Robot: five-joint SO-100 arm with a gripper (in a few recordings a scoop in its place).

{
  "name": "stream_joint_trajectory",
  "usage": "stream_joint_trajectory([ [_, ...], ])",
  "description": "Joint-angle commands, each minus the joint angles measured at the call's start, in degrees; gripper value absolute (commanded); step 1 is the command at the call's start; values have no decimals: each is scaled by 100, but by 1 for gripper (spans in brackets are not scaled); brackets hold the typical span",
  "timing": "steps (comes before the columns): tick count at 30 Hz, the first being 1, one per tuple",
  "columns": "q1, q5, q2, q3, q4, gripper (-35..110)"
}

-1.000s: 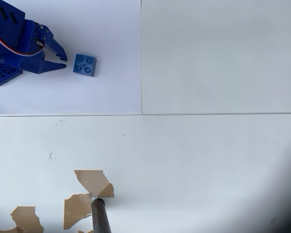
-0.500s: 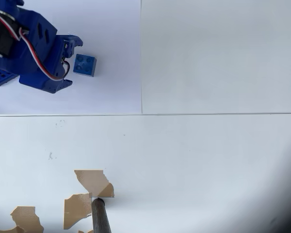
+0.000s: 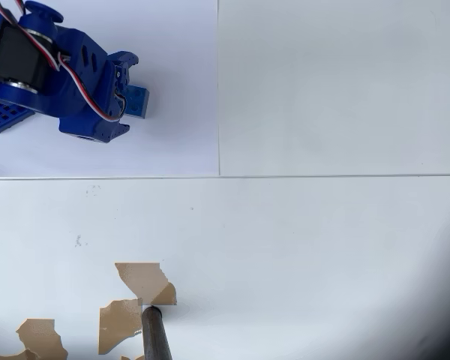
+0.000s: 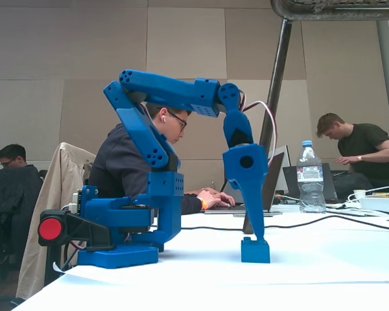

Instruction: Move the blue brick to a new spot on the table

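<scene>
Directly under the gripper (image 3: 124,88): blue brick (image 3: 139,101), resting on the paper sheet (image 3: 172,142) at upper left of the table (image 3: 322,240), overhead view. Fingers are spread, one each side of the brick; contact can't be confirmed. Fixed view: gripper (image 4: 254,238) points straight down, tips at the brick (image 4: 255,251), which sits flat. Judgement: tool is aligned w/ the brick, no sideways offset; lowering around it, then closing, is what remains before a lift.

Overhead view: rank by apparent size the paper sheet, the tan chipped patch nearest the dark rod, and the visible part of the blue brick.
1. White rectangular paper sheet
2. Tan chipped patch
3. Small blue plastic brick, partly covered by the blue tool
</scene>
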Motion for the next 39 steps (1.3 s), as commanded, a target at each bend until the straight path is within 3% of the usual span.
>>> stream_joint_trajectory([
  [1, -193, 255, -132, 105, -316, 38],
  [8, -299, 527, -1037, 97, -1028, 35],
  [12, -193, 686, -1362, 9, -1230, 7],
  [14, -132, 729, -1371, 9, -1283, 1],
  [21, 290, 1178, -923, -791, -413, 0],
  [31, 2689, 1608, -1239, -2338, 501, 0],
  [39, 4764, 1626, -2118, -2900, 668, 0],
])
